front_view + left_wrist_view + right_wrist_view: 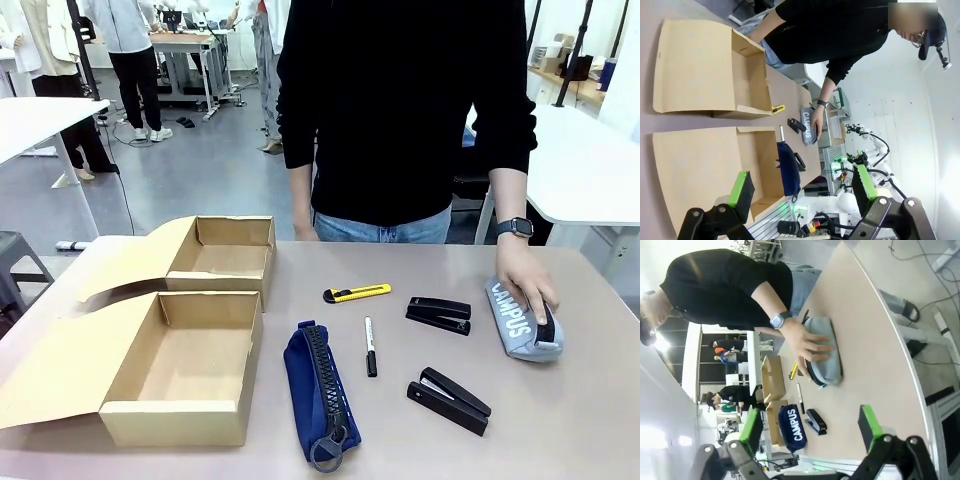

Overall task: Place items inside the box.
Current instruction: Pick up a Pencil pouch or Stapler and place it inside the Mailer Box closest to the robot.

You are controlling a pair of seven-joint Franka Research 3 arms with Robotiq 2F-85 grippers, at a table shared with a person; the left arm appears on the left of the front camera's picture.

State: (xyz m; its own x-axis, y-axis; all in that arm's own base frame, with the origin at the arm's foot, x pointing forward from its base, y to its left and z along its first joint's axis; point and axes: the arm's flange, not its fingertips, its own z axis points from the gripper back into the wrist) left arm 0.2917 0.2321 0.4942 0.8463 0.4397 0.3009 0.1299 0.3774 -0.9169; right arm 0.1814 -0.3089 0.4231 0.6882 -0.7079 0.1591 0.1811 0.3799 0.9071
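Waiting on: the person's hand (pixel 527 285) lay flat on the grey "CAMPUS" pouch (pixel 522 322) at the right end of the desk (pixel 560 440). I judged they were steadying or offering it.
Left gripper (pixel 802 187): fingers were apart with nothing between them, off the desk on the box side.
Right gripper (pixel 810 427): fingers were apart and empty, looking toward the grey pouch.
Boxes: near box (pixel 180 420) and far box (pixel 235 232) stood open and empty, flaps folded outward to keep the mouths clear.
Items: navy pouch (pixel 318 392), pen (pixel 370 347), yellow knife (pixel 357 293), far stapler (pixel 438 314) and near stapler (pixel 449 400) lay apart on the desk beside the boxes. I read the spacing as room for my fingers.
Progress: I judged nothing was boxed yet.
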